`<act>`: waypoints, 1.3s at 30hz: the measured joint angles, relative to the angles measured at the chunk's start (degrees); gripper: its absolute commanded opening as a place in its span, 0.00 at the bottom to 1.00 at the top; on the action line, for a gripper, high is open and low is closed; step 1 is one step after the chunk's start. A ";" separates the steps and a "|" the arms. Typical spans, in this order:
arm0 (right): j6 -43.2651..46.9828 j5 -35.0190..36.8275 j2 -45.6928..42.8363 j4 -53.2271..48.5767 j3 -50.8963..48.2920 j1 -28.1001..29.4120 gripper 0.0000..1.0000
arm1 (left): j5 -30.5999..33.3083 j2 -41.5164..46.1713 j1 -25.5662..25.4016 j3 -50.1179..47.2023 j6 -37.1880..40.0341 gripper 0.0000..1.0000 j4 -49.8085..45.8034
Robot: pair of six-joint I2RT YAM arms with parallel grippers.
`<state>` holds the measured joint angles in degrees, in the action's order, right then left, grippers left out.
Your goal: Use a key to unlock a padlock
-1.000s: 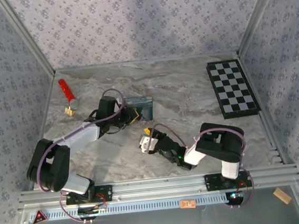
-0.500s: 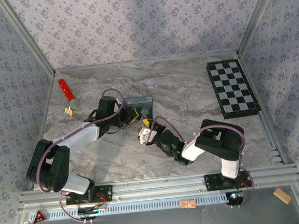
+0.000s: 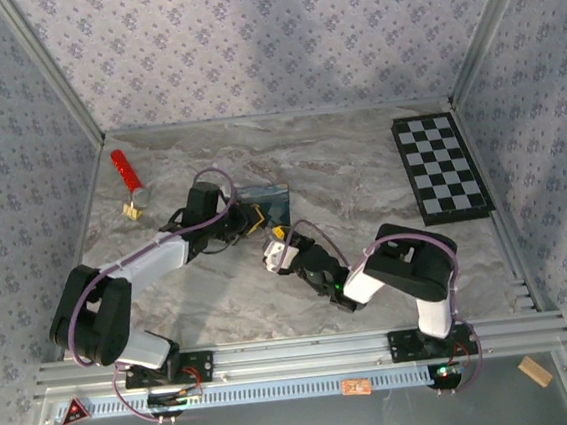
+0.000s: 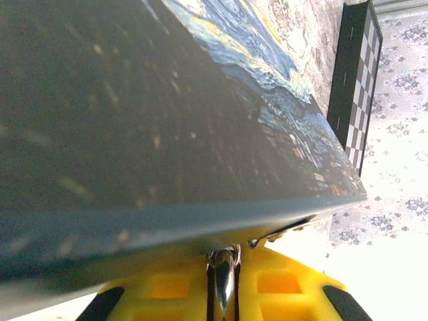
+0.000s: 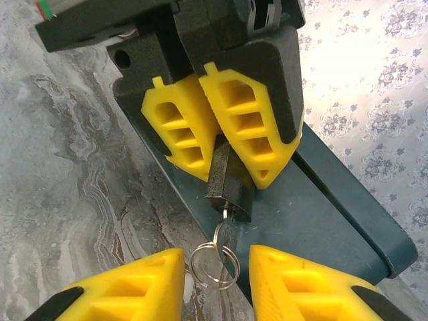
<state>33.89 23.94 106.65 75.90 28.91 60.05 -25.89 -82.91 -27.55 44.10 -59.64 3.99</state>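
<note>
In left claw point(image 5: 231, 176), padlock point(image 5: 226, 182) lengthwise, key point(image 5: 225, 235) outward

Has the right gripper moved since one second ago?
Yes. The right gripper moved farther from the near rail, toward the blue tin.

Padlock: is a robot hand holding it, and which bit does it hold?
The left gripper pinches the padlock by its upper end. The right gripper stands open around the key below it.
</note>
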 measured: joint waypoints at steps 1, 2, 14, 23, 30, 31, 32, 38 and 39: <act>-0.04 -0.04 0.04 -0.22 0.24 -0.24 0.31 | 0.00 0.00 0.00 0.00 0.00 0.00 0.00; -0.17 -0.15 0.09 -0.33 0.52 -0.52 0.31 | 0.00 0.00 0.00 0.00 0.00 0.00 0.00; -1.53 -0.37 0.74 -1.25 1.84 -1.68 0.25 | -0.02 0.00 -0.33 0.00 0.00 0.00 0.04; -4.13 -1.70 0.83 -3.58 2.49 -2.08 0.13 | 0.11 0.00 -0.48 0.00 0.00 0.00 0.13; -9.86 -2.54 -0.96 -6.80 2.54 -2.19 0.07 | 0.24 0.00 -0.59 0.00 0.04 0.00 0.57; -11.37 -2.67 -1.51 -7.67 2.54 -2.23 0.07 | 0.22 0.00 -0.63 0.00 0.04 0.00 0.68; -13.35 -2.86 -2.21 -8.79 2.54 -2.32 0.07 | 0.15 0.00 -0.68 0.00 0.04 0.00 0.83; -25.97 -5.38 -6.23 -15.43 2.54 -3.32 0.06 | -0.52 -0.52 -1.03 -0.17 0.09 0.00 2.75; -28.24 -5.92 -6.75 -16.57 2.56 -3.54 0.06 | -0.66 -0.74 -1.07 -0.42 0.20 0.00 3.43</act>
<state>5.65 18.02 99.90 59.33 31.46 56.51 -26.55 -83.66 -28.62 43.68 -59.44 7.42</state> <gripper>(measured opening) 0.067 0.117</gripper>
